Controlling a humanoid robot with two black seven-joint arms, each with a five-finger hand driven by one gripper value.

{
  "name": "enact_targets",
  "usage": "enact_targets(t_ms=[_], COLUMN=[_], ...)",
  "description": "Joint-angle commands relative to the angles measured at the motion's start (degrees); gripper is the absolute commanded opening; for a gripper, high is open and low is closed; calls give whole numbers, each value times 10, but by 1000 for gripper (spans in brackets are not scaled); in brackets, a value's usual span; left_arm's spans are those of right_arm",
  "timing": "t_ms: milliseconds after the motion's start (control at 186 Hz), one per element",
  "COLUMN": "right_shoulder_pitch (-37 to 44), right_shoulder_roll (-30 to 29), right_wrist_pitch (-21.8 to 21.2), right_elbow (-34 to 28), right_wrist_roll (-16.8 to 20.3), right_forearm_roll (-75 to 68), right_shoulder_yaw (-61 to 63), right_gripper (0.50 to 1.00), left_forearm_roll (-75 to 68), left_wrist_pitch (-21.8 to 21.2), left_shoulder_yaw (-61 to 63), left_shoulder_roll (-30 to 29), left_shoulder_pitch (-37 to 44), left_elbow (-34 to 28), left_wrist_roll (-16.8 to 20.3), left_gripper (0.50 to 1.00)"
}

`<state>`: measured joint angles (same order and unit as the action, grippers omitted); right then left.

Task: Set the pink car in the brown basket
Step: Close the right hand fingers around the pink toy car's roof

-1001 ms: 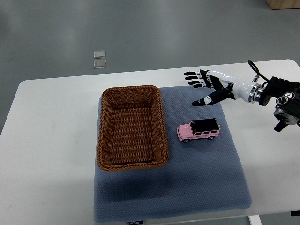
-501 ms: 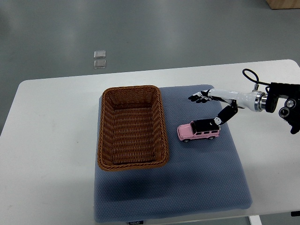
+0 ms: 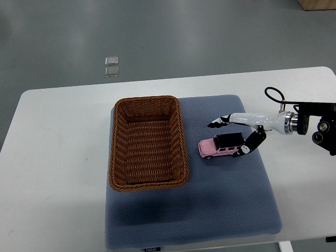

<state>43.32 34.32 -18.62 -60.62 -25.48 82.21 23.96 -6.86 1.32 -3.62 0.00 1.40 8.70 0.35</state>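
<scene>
A pink toy car point(image 3: 221, 145) with a black roof lies on the blue-grey mat point(image 3: 210, 210), nose pointing left toward the brown wicker basket point(image 3: 147, 142), which stands a short gap away. My right hand point(image 3: 231, 135) reaches in from the right edge and straddles the car's rear half. Its fingers point(image 3: 218, 123) stretch over the far side and its thumb point(image 3: 248, 148) hangs by the near rear corner. The hand is spread, and I see no closed grip on the car. The left arm is out of view.
The mat covers the middle of a white table point(image 3: 58, 157). Two small clear squares point(image 3: 111, 66) lie on the grey floor beyond the table's far edge. The basket holds nothing.
My right hand has come down and toward me, from above the mat's far edge to around the car's rear. The car and basket have not moved.
</scene>
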Motion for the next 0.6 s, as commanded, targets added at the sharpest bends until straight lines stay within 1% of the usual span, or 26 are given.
enact_targets(t_ms=[0,118,183,323,452,511,592], right_shoulder_pitch=[3,-1,-2,0,0,1,1], right_shoulder_roll=[0,0,-1,-1,-1,-1,-1], right_wrist_pitch=[13,39,54,81,83,84,84], right_elbow=[4,7,8,10,13,13,13], right_wrist_roll=[0,0,0,0,1,1,1], right_forearm_roll=[2,13,23,25,26,25,25], right_shoulder_yaw=[-15,-26,-32,-49,-49,-49,-49], right_gripper=[907,899,874,844,827,799,782], left_forearm_roll=[0,0,0,0,0,0,0], left_wrist_pitch=[0,0,0,0,0,0,0], left_shoulder_yaw=[-1,0,0,0,-1,-1,-1], left_shoulder_roll=[0,0,0,0,0,0,0], left_shoulder_pitch=[0,0,0,0,0,0,0], left_elbow=[0,0,0,0,0,0,0], left_wrist_roll=[0,0,0,0,0,0,0], left_gripper=[1000,1000,1000,1000,1000,1000,1000])
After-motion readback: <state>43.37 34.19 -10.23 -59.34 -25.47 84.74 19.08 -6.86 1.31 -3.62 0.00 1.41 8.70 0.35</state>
